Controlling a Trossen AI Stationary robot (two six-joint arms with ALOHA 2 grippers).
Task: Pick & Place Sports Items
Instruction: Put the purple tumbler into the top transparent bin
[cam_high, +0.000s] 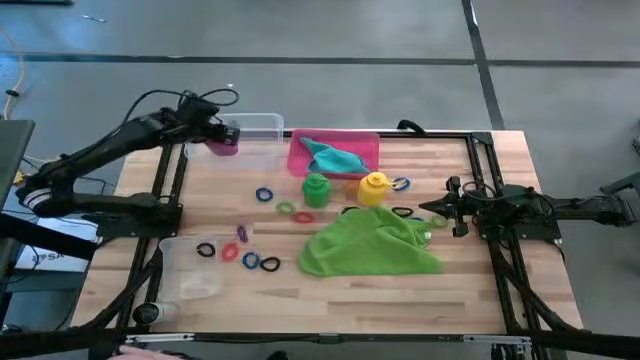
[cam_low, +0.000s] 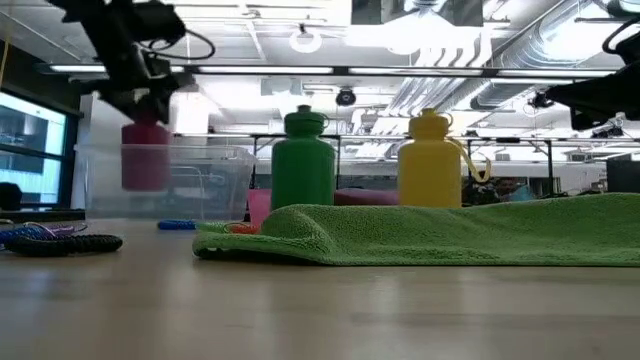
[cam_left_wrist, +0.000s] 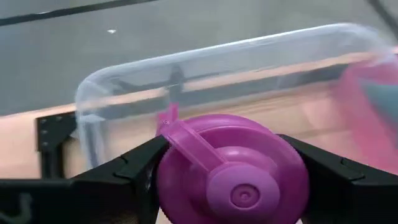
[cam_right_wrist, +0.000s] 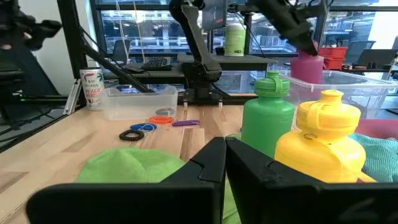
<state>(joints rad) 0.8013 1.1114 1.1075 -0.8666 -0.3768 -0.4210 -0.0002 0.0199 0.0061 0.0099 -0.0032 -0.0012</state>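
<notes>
Left gripper (cam_high: 226, 139): I hold the purple bottle (cam_high: 224, 144) over the clear tub (cam_high: 262, 128), upper left.
Right gripper (cam_high: 437, 214): closed, empty, right of centre.

Even bright overhead light, shadows soft & faint on the bench (cam_high: 400, 290). Low view: ceiling lamps (cam_low: 400, 35) blown out w/ glare, near bench surface out of focus. Left wrist view: purple bottle (cam_left_wrist: 233, 171) close up & soft, clear tub (cam_left_wrist: 249, 56) hazy. Right wrist view: fingers (cam_right_wrist: 186, 180) blurred, bg sharper.
</notes>
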